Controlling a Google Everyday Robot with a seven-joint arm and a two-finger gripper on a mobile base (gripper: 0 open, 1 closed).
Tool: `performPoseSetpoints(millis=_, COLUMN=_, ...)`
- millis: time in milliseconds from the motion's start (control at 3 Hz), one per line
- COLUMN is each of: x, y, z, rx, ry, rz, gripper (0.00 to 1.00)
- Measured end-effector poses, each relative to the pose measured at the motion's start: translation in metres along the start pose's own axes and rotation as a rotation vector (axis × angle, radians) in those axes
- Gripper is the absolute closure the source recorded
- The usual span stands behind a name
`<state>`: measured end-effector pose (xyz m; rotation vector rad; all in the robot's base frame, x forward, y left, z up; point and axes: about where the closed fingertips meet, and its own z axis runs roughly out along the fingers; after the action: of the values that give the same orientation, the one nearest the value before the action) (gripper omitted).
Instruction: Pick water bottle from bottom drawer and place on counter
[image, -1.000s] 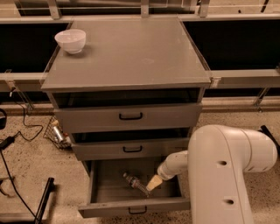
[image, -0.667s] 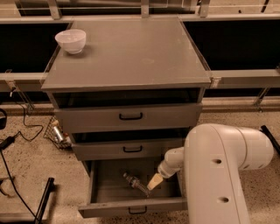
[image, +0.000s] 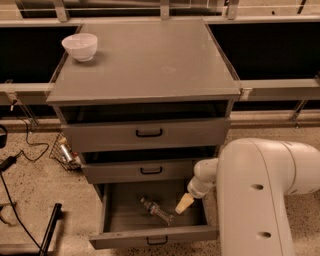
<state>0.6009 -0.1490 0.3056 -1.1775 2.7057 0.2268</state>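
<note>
The bottom drawer (image: 155, 237) is pulled open below two shallower drawers. The water bottle (image: 157, 210), small, clear and crinkled, lies on its side on the drawer floor, slanted from upper left to lower right. My gripper (image: 183, 204) hangs inside the drawer just to the right of the bottle, its pale tip a short gap from the bottle's lower end and not touching it. The counter (image: 150, 60) is the flat grey top of the cabinet.
A white bowl (image: 80, 46) sits at the counter's back left corner. My bulky white arm (image: 265, 195) fills the lower right. A wire basket with small bottles (image: 64, 150) stands on the floor left of the cabinet. Black cables and a black bar (image: 50, 230) lie on the floor at left.
The arm has shifted slightly to the right in view. The gripper has moved slightly up and away from the bottle, and the bottle has not moved.
</note>
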Motion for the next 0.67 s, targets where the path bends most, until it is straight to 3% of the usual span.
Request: performPoseSetpoints(millis=667, x=0.046, y=-0.014, z=-0.097, rx=0.05, ry=-0.014, rz=0.069, gripper=0.0)
